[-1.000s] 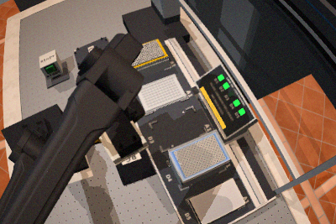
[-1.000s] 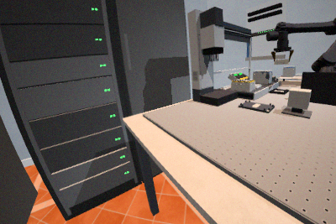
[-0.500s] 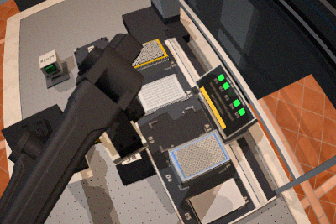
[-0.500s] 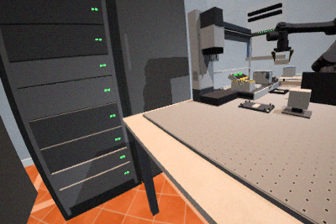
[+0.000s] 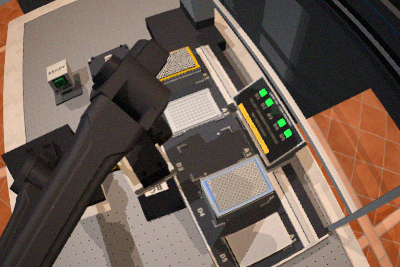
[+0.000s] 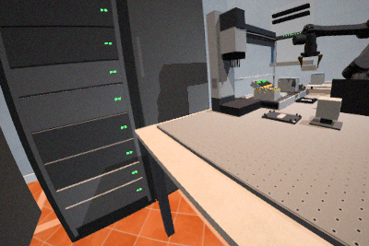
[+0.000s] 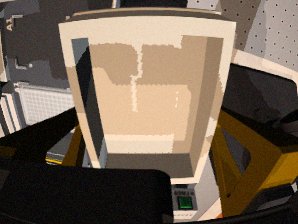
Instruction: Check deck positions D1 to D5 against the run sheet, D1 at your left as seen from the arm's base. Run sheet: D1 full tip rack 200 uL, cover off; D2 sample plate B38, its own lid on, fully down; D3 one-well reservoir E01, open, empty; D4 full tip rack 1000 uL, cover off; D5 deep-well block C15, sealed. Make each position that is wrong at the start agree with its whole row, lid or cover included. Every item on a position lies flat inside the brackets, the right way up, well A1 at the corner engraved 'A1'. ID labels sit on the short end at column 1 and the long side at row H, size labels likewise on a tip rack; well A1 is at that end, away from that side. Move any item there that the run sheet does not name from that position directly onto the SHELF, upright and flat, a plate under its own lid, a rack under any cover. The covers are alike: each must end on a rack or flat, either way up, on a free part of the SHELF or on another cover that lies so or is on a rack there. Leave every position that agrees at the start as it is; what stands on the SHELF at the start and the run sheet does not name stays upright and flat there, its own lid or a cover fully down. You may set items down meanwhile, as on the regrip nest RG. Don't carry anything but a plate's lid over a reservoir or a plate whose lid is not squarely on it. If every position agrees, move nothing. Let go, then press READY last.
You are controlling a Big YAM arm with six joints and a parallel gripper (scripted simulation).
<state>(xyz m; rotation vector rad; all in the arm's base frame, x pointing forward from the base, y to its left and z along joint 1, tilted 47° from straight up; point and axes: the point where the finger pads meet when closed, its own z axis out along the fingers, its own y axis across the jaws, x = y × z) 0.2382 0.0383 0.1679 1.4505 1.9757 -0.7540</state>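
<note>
The gripper [image 7: 149, 183] is closed wide on the reservoir [image 7: 148, 90] — a beige open 1-well trough, held above the surface near the bare D3 bay [image 5: 210, 154]. Risk: the plate [image 5: 192, 111] at D2 sits just beside it — if it is unlidded, swinging over it breaks the carry rule; a skewed descent could catch the brackets.

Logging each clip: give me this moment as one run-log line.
gripper: shut on beige open tray | tray: held off the table | D3 bracket: no item | READY button: not pressed
</note>
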